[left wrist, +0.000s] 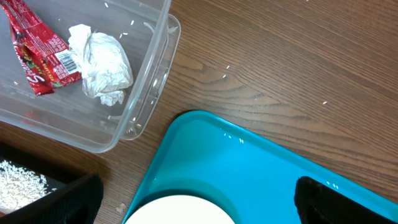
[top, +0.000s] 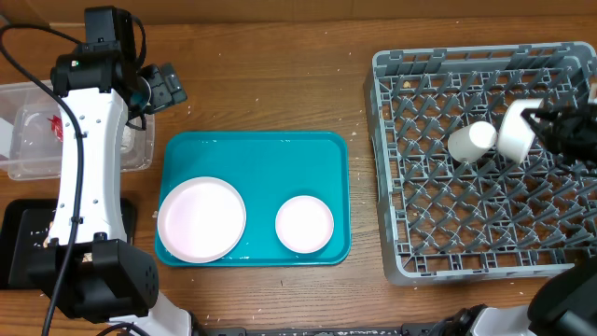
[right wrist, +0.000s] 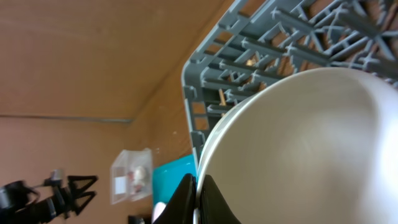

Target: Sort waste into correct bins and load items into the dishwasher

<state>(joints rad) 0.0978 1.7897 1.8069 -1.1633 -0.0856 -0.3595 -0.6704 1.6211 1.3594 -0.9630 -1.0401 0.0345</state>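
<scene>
My right gripper (top: pixel 539 126) is shut on the rim of a white bowl (top: pixel 516 129) and holds it tilted over the grey dish rack (top: pixel 485 233); the right wrist view shows the fingers (right wrist: pixel 198 200) pinching the bowl (right wrist: pixel 311 143). A small white cup (top: pixel 471 140) lies in the rack. The pink-white plate (top: pixel 201 219) and a second white bowl (top: pixel 304 224) sit on the teal tray (top: pixel 256 149). My left gripper (top: pixel 163 86) is open and empty, above the tray's corner (left wrist: pixel 199 202). The clear tub (left wrist: pixel 146 93) holds the red wrapper (left wrist: pixel 37 56) and the napkin ball (left wrist: pixel 102 62). The carrot stick is out of view.
The black tray (top: pixel 19 238) at the front left holds white rice (left wrist: pixel 18 183). A few rice grains lie on the wooden table (left wrist: pixel 280 68) between the tub and the teal tray. The left arm (top: pixel 89 168) stretches over the tub and the black tray.
</scene>
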